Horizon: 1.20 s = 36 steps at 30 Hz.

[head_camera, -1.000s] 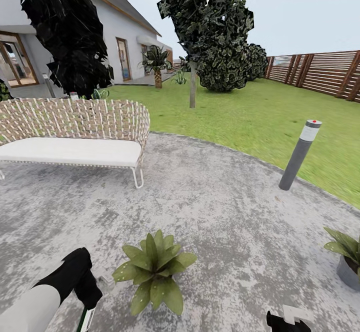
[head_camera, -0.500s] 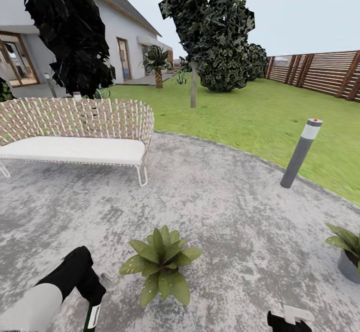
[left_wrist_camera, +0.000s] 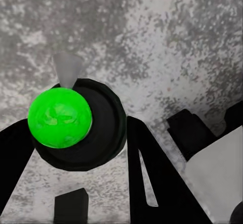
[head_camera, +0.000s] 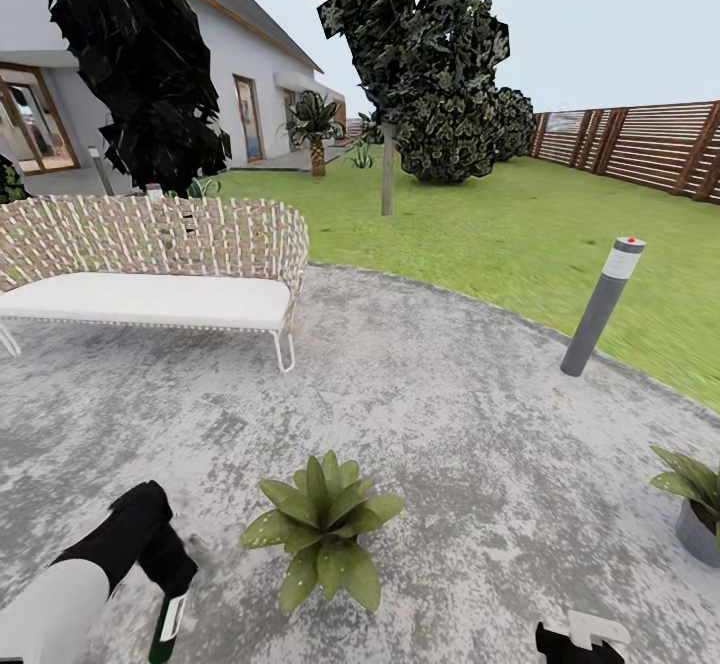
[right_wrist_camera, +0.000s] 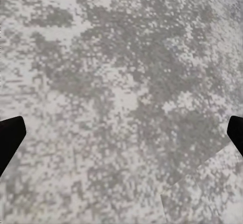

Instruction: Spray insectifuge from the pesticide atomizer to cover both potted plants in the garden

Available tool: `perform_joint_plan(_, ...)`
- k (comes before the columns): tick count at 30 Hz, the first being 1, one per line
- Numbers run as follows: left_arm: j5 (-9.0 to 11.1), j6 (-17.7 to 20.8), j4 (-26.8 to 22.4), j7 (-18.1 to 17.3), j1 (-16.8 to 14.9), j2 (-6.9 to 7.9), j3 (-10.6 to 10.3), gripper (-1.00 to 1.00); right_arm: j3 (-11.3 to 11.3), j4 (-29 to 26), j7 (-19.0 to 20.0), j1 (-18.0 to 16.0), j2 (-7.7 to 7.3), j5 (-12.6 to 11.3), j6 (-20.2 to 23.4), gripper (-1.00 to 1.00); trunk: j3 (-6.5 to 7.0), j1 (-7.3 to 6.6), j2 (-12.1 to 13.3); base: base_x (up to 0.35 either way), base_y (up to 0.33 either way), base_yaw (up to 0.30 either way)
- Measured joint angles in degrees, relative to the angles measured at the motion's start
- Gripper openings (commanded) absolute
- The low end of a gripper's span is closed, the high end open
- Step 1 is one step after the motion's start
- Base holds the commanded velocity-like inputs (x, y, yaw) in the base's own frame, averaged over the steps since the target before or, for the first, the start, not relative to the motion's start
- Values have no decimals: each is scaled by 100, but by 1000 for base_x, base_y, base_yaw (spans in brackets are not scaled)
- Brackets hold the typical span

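Note:
In the head view my left gripper (head_camera: 163,584) hangs low at the near left, shut on the pesticide atomizer (head_camera: 167,628), a slim dark bottle with a white label. The left wrist view looks down on the atomizer (left_wrist_camera: 59,117), showing a bright green cap, a dark round body and a grey nozzle, held between the black fingers (left_wrist_camera: 144,168). One potted plant (head_camera: 322,529) stands on the grey stone patio just right of that gripper. The other potted plant (head_camera: 694,502), in a grey pot, is at the right edge. My right gripper (head_camera: 580,641) is low and open over bare stone (right_wrist_camera: 121,102).
A wicker sofa with a white cushion (head_camera: 150,264) stands at the back left of the patio (head_camera: 450,404). A grey bollard lamp (head_camera: 600,309) rises at the patio's right rim. Beyond lie the lawn (head_camera: 520,234), a tree trunk (head_camera: 387,179), a slat fence (head_camera: 650,144) and the house (head_camera: 250,94).
The camera shifted slightly at first, sliding the scene right. Since then my left arm has drawn back to the left with the atomizer, away from the near plant.

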Motion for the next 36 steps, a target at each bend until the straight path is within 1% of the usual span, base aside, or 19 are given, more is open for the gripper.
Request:
perform_joint_plan(1,4,-1,-3,-40,17,45,-1,-100,0,-1,0,0,13,-3,0,100,0,0,0,0,0,0)
perform_joint_plan(2,9,2,-6,-56,29,53,-3,-100,0,-1,0,0,18,-1,0,100,0,0,0,0,0,0)
perform_joint_plan(3,45,24,-15,-79,31,-15,5,-100,0,-1,0,0,30,-4,0,100,0,0,0,0,0,0)
perform_joint_plan(4,55,54,-19,-80,5,-211,7,-100,-2,-1,0,0,34,-6,0,100,0,0,0,0,0,0)
perform_joint_plan(6,25,56,-20,-80,-9,-345,3,-100,-1,-2,0,0,32,-6,0,100,0,0,0,0,0,0)
perform_joint_plan(9,4,64,-26,-87,-17,-340,-2,-100,-1,-4,6,0,30,-6,1,100,0,1,0,-77,105,-60)
perform_joint_plan(16,2,82,-21,-97,-85,-329,1,-100,-2,-3,12,2,26,-6,1,100,18,1,0,-157,249,-257)
perform_joint_plan(19,6,220,-20,-104,-242,-334,2,-100,-2,-3,13,2,26,-6,1,100,28,-1,0,65,321,-263)
perform_joint_plan(21,0,274,-20,-102,-282,-340,2,-100,-2,-8,11,2,26,-6,2,100,30,-1,0,125,314,-122)
perform_joint_plan(24,-3,302,-22,-98,-307,-343,-25,-100,-1,-18,0,0,26,-9,0,100,31,0,0,30,60,-14)
perform_joint_plan(26,-2,299,-69,-124,-366,-334,-122,-100,-1,-19,0,0,26,-8,0,100,32,0,0,3,6,-1)
perform_joint_plan(27,6,293,-99,-234,-477,-334,-194,-100,-1,-19,0,0,26,-7,0,100,32,0,0,1,2,0)
perform_joint_plan(28,-3,293,-116,-456,-608,-335,-331,-100,-1,-19,0,0,26,-7,0,100,32,0,0,1,1,0)
perform_joint_plan(29,-66,294,-125,-742,-748,-335,-541,-100,-1,-19,0,0,26,-6,0,100,32,0,0,0,0,0)
perform_joint_plan(30,-159,292,-127,-948,-840,-336,-707,-100,-1,-19,0,0,25,-6,0,100,32,0,0,0,0,0)
perform_joint_plan(31,-345,292,-130,-1245,-947,-351,-944,-100,-1,-19,0,0,23,-6,0,100,32,0,0,0,0,0)
perform_joint_plan(33,-658,291,-139,-1698,-1078,-395,-1174,-100,-1,-15,0,0,19,-6,0,100,32,0,0,0,0,0)
perform_joint_plan(34,-758,291,-140,-1835,-1131,-414,-1218,-100,-1,-15,0,0,19,-6,0,100,32,0,0,0,0,0)
perform_joint_plan(36,-871,291,-142,-1994,-1210,-432,-1263,-100,-1,-12,0,0,18,-6,0,100,32,0,0,0,0,0)
